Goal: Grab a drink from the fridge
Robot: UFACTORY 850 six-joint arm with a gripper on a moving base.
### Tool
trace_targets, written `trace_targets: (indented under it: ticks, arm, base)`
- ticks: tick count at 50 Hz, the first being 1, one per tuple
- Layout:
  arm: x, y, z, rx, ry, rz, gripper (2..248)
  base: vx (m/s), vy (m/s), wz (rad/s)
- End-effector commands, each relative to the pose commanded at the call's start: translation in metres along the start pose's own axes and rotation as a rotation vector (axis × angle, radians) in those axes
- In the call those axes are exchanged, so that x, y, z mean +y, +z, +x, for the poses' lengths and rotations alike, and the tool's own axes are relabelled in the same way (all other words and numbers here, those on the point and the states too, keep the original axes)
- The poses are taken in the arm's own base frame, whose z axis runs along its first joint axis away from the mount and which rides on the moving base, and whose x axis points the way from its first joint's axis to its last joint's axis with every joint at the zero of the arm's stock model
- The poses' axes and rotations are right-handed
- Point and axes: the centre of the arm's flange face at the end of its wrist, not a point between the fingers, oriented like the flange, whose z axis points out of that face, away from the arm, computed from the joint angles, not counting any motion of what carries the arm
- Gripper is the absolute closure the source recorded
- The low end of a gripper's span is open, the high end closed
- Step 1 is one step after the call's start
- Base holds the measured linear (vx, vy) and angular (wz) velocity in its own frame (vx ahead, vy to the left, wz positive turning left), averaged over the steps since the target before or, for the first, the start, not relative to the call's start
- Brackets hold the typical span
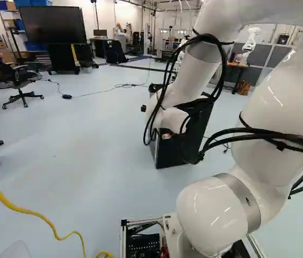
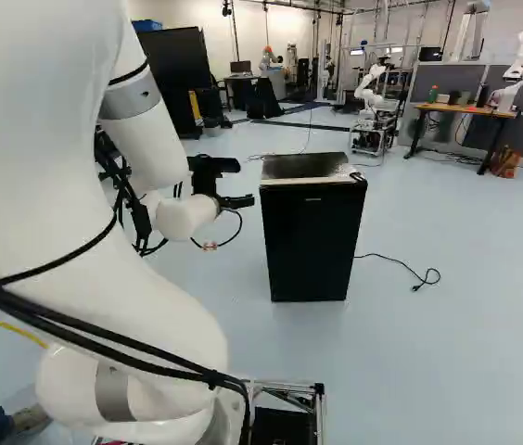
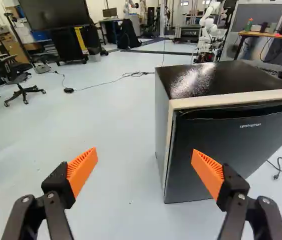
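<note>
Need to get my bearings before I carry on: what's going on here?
A white robot arm has its black two-fingered gripper with orange pads beside a small, boxy black fridge on the pale blue floor. The gripper is open and holds nothing. The fridge's flat dark door looks shut, and no drink is in sight.

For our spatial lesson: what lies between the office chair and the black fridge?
On the floor, a cable with a black block; the wrist view shows it.
</note>
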Motion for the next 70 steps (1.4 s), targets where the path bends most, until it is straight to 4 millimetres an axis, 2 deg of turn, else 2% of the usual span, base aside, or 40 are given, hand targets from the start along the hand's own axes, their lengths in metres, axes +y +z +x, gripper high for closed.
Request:
trace_targets:
  ticks: [15,56,70]
  arm:
    - [-0.015,0.013,0.000,0.011,0.035,-0.023,3]
    - [-0.054,0.056,-0.025,0.042,0.114,-0.142,3]
    - [-0.061,0.075,-0.033,0.074,0.144,-0.215,3]
  base:
    - [0.000,0.000,0.000]
    - [0.000,0.000,0.000]
    - [0.000,0.000,0.000]
